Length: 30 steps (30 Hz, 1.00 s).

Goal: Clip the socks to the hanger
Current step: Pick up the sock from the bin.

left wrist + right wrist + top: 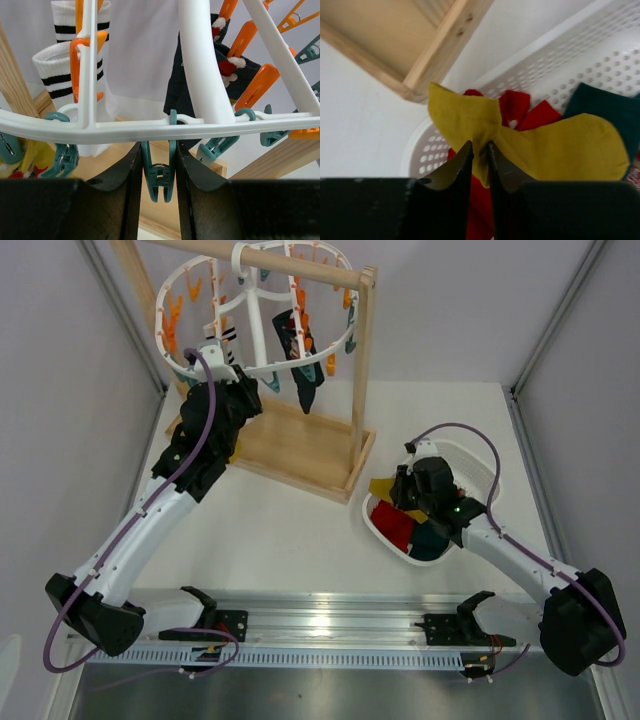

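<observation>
Opening the right tool around a fold of the yellow sock (pixel 560 145), at the white basket (pixel 600 65) rim. Soft, light, floppy, so best grabbed at a bunched edge, not flat. Squeezing a teal peg (pixel 159 180) on the hanger (pixel 150 131) with the left tool (pixel 158 150).

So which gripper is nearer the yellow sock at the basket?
Right. The right gripper opens around the yellow sock over the white basket; the left gripper is far off at the hanger, fingers closed on a teal peg.
</observation>
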Each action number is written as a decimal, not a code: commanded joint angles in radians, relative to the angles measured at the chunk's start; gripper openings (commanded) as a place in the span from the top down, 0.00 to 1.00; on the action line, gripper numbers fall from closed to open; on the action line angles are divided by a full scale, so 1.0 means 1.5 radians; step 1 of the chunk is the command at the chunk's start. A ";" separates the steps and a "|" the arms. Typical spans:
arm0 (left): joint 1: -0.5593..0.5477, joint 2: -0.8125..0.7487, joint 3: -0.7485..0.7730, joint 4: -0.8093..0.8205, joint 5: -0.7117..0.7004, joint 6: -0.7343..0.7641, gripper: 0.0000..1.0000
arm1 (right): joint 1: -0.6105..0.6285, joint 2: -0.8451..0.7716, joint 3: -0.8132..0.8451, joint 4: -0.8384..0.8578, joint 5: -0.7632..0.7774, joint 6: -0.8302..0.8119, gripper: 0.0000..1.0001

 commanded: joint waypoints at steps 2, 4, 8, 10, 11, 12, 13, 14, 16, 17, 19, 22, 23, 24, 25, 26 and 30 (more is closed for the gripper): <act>0.003 0.007 0.011 -0.035 0.020 -0.013 0.99 | 0.019 0.001 0.008 0.004 -0.096 -0.003 0.64; 0.004 0.006 0.009 -0.035 0.020 -0.013 0.99 | 0.018 -0.012 0.002 0.009 -0.086 -0.004 0.57; 0.003 0.006 0.010 -0.035 0.019 -0.013 0.99 | 0.001 -0.013 -0.002 0.005 -0.052 -0.018 0.42; 0.004 0.004 0.008 -0.035 0.019 -0.013 0.99 | -0.006 -0.009 -0.006 0.019 -0.059 -0.022 0.41; 0.004 0.004 0.007 -0.035 0.019 -0.013 0.99 | -0.009 -0.007 -0.011 0.028 -0.065 -0.023 0.41; 0.004 0.004 0.007 -0.035 0.019 -0.014 0.99 | -0.011 -0.004 -0.012 0.039 -0.074 -0.023 0.41; 0.003 0.005 0.006 -0.034 0.020 -0.014 0.99 | -0.017 0.004 -0.013 0.045 -0.093 -0.023 0.40; 0.003 0.004 0.007 -0.034 0.020 -0.015 0.99 | -0.020 0.008 -0.019 0.054 -0.098 -0.026 0.41; 0.003 0.004 0.005 -0.035 0.022 -0.015 0.99 | -0.033 0.015 -0.024 0.082 -0.122 -0.032 0.40; 0.003 0.003 0.005 -0.035 0.023 -0.017 0.99 | -0.040 0.023 -0.026 0.091 -0.135 -0.038 0.40; 0.004 0.003 0.006 -0.035 0.025 -0.018 0.99 | -0.061 0.032 -0.029 0.106 -0.187 -0.038 0.40; 0.003 0.001 0.006 -0.037 0.023 -0.018 0.99 | -0.076 0.044 -0.032 0.147 -0.252 -0.045 0.42; 0.003 0.001 0.005 -0.034 0.023 -0.018 0.99 | -0.080 0.046 -0.033 0.151 -0.264 -0.047 0.43; 0.004 0.001 0.005 -0.036 0.023 -0.018 0.99 | -0.081 0.049 -0.032 0.154 -0.279 -0.050 0.44; 0.004 0.002 0.005 -0.036 0.024 -0.018 0.99 | -0.081 0.050 -0.030 0.154 -0.305 -0.051 0.49; 0.004 0.001 0.004 -0.036 0.026 -0.019 0.99 | -0.082 0.051 -0.030 0.154 -0.316 -0.052 0.53; 0.003 -0.001 0.006 -0.037 0.028 -0.021 0.99 | -0.077 0.032 -0.029 0.148 -0.352 -0.055 0.79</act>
